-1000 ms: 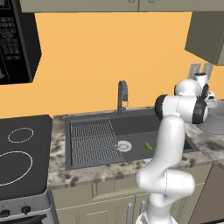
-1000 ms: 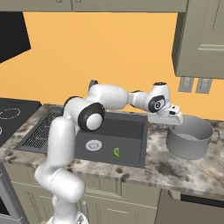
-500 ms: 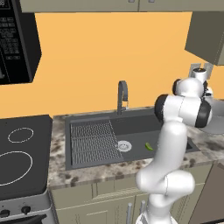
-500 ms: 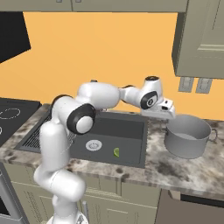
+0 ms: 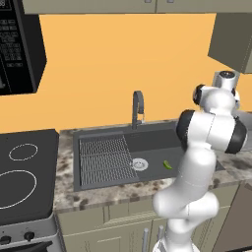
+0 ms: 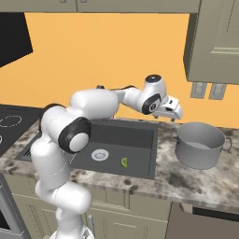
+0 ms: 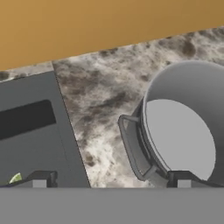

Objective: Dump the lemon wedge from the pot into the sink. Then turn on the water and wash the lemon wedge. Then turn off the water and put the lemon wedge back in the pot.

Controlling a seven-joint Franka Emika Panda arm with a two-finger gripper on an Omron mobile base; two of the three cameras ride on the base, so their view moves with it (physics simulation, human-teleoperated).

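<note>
The lemon wedge (image 6: pixel 123 162) lies on the floor of the sink (image 6: pixel 135 140), near its front edge and right of the drain (image 6: pixel 100 154). The pot (image 6: pixel 200 144) stands upright and empty on the counter (image 6: pixel 186 179) just right of the sink. The gripper (image 6: pixel 172 112) hangs above the counter between sink and pot with its fingers apart and holding nothing, so the dumping looks done and the faucet (image 5: pixel 137 107) at the sink's back edge is likely next.

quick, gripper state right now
gripper: open, holding nothing, up over the counter between the sink and the pot
</note>
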